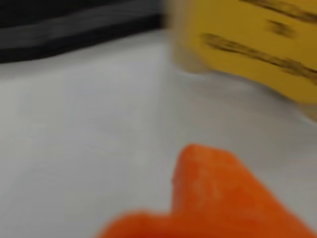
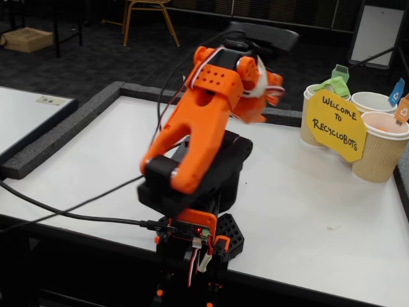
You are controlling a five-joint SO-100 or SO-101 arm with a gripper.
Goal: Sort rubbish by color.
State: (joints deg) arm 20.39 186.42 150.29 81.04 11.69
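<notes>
Claw point(image 2: 259, 102) motion-blurred, grip unreadable

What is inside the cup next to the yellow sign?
A green crumpled wad sticks out of the left cup in the fixed view. The yellow sign covers part of that cup, so nothing deeper inside shows.

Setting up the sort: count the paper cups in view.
3, right side of fixed view: left cup behind the yellow sign, back cup with blue flag, near cup with orange flag. More may be hidden.
</notes>
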